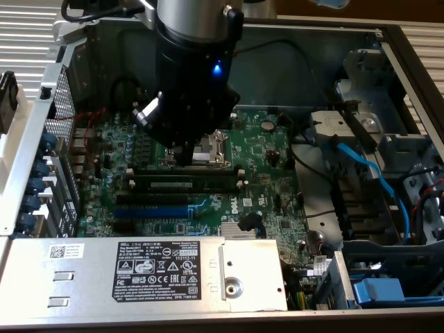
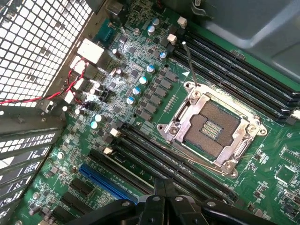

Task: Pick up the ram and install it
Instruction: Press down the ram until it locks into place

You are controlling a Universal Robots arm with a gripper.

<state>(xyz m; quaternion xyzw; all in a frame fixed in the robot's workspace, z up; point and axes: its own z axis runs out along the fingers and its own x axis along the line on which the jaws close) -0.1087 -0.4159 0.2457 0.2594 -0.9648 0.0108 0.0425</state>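
Pincer [image 1: 189, 154] shut and empty over the socket [image 1: 208, 147] — ram [image 1: 186, 184] sits in a slot just beside it — apparently installed.

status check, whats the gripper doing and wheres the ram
Gripper shut, empty, hovering at the CPU socket. Ram seated in a black memory slot beside the socket. Nothing in the way.

Motherboard [image 2: 140, 70] glossy green circuit board; CPU socket frame [image 2: 211, 131] shiny bare metal; case wall [image 2: 37, 42] perforated metal mesh.
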